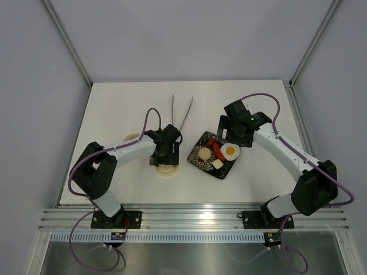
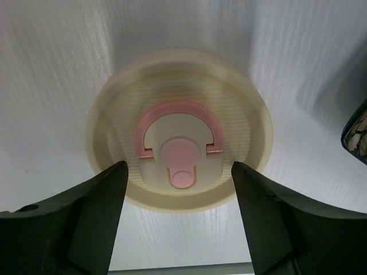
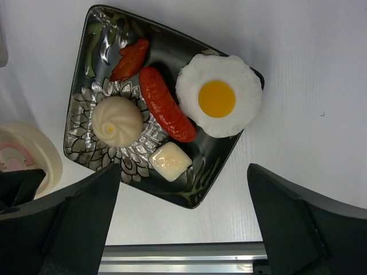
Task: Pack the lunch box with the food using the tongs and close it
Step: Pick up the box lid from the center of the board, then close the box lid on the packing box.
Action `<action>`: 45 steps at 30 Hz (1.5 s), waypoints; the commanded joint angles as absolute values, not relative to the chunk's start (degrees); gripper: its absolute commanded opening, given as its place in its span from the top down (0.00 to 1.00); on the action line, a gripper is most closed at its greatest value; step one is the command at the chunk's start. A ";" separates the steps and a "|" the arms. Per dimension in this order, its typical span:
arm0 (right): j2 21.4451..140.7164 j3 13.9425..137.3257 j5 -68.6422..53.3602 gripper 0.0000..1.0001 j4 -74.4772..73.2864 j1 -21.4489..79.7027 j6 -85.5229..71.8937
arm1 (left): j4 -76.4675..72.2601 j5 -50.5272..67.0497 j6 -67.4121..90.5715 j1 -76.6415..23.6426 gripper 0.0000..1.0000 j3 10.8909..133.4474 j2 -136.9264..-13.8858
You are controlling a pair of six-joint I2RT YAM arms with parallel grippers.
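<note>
The lunch box (image 1: 166, 170) is a small round cream-white piece lying on the white desk (image 1: 114, 109) just left of the black square plate (image 3: 92, 34), clearly smaller than it. Its lid (image 2: 114, 114) faces up: finely ribbed, with a raised rim and a pink mark in the middle made of an arch over a round dot and a short rounded tab, a shape and not letters. Whether the tub sits under the lid cannot be told. The left tool (image 2: 179, 166) hangs right over the lid, its two dark fingers (image 2: 97, 212) apart on either side of the pink mark and not clamped on anything. Farther left of the plate, another cream round thing (image 1: 131, 137) peeks out from behind the left arm; what it is cannot be told. The plate bears a silver flower-and-leaf pattern, and all the food in view lies on it. There is a fried egg (image 3: 218, 100) with a bright yellow yolk at the right corner and a glossy red sausage (image 3: 166, 112) touching it. A pale pleated bun (image 3: 117, 121) sits on the flower, a pale cube (image 3: 169, 160) lies by the near edge, and an orange-red carrot piece (image 3: 131, 58) lies toward the far corner. The right tool (image 3: 183, 169) is above the plate with its fingers spread wide, holding nothing. The tongs (image 1: 182, 112) lie flat on the desk beyond the plate's far-left side. They are slim and grey-silver, and their two thin arms meet at the end nearer the plate and spread apart away from it.
</note>
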State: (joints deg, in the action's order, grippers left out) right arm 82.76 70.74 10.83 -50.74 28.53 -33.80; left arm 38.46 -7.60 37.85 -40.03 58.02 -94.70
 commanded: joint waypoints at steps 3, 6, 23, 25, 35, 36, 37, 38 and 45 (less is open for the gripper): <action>82.79 69.79 9.67 0.01 -49.39 28.48 -33.92 | 34.81 -8.96 39.02 -40.17 0.35 56.51 -96.85; 82.53 69.52 9.32 0.00 -49.39 28.48 -34.19 | 34.98 -8.96 39.02 -40.17 0.55 56.51 -96.94; 80.69 69.35 10.11 0.00 -50.27 28.48 -34.37 | 49.91 -16.70 32.09 -37.71 0.84 70.48 -83.59; 80.42 69.26 10.28 0.00 -50.45 28.48 -34.37 | 50.62 -16.61 31.29 -35.43 0.84 72.06 -82.54; 79.54 68.64 10.11 0.00 -50.36 28.56 -34.28 | 50.27 -13.89 27.43 -21.72 0.85 71.89 -82.35; 79.63 68.64 10.02 0.00 -50.36 28.48 -34.28 | 49.93 -13.80 27.33 -21.01 0.84 71.72 -83.40; 79.63 68.56 9.76 0.01 -50.19 28.48 -34.28 | 49.75 -13.62 27.25 -19.70 0.84 71.72 -84.02; 79.63 68.38 9.76 0.01 -50.19 28.48 -34.28 | 49.49 -13.28 27.25 -19.08 0.84 71.54 -84.72; 79.01 67.33 9.58 0.00 -49.75 28.48 -34.45 | 47.29 -13.01 26.02 -14.60 0.84 69.44 -88.59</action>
State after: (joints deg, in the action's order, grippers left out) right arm 81.06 67.70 9.76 -50.46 28.53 -33.91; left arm 49.63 -13.52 27.59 -16.45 70.08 -87.92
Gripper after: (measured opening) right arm 0.993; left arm 0.564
